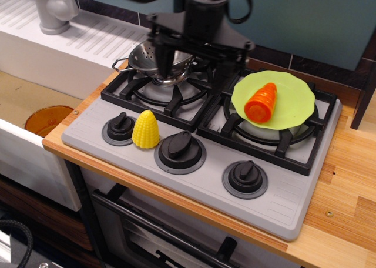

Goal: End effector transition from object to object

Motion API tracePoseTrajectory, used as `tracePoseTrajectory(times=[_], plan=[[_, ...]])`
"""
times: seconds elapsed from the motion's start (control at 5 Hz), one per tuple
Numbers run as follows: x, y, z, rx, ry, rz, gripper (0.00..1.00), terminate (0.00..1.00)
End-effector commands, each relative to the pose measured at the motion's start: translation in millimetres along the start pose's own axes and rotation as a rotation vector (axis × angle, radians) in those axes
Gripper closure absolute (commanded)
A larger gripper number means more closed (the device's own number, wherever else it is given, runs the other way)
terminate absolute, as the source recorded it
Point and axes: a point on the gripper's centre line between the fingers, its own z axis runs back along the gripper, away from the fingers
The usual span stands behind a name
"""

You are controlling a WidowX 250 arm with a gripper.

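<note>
My black gripper (195, 61) hangs from the bulky arm over the back of the stove, between the two rear burners. Its wide crossbar is level and its two fingers point down, spread wide apart with nothing between them. The left finger (164, 57) stands in front of the steel colander (144, 56) on the back left burner and hides part of it. The orange carrot (261, 101) lies on the green plate (296, 100) on the right burner, to the right of the gripper and apart from it. A yellow corn cob (145, 129) stands near the front left knob.
The grey stove (282, 194) has three black knobs along its front. A white sink with a grey faucet (54, 8) is at the left, with an orange dish (47, 119) down in the basin. Wooden counter (346, 203) runs to the right.
</note>
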Motion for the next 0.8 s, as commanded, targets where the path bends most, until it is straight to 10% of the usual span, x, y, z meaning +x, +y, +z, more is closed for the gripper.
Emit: tracePoseTrajectory(times=[0.0, 0.6], plan=[[-6.6, 22.9, 5.7, -0.018, -0.127, -0.003, 0.0, 0.0], [-12.0, 44.4, -29.1, -0.047, -0.242, -0.025, 0.0, 0.0]])
